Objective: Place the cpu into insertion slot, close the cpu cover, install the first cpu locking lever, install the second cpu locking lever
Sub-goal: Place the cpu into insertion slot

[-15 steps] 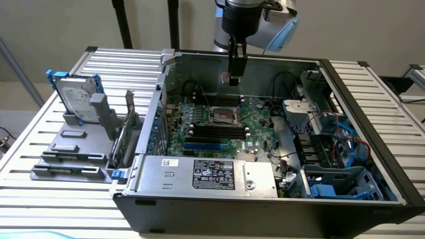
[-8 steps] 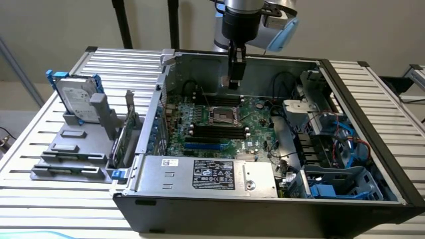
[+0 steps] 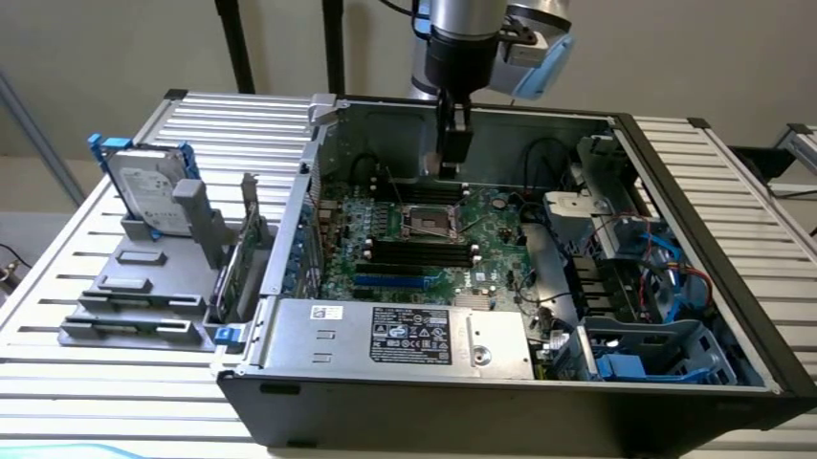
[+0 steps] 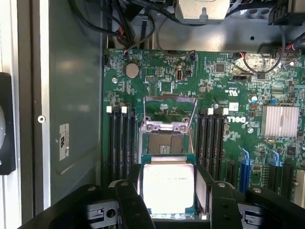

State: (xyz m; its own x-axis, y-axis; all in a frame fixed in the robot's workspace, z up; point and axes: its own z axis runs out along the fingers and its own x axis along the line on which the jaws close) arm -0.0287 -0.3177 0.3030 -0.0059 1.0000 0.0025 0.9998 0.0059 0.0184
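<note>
exterior view: jaws hang over the green board, short of the insertion slot (image 3: 431, 223) on its far-wall side | wrist view: jaws grip the cpu (image 4: 168, 187) flat by two opposite edges; open slot just ahead, cpu cover (image 4: 169, 110) raised beyond

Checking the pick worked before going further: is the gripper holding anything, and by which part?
Yes. The gripper holds the cpu, clamped by two opposite side edges between its fingers, with the metal top facing the wrist camera.
</note>
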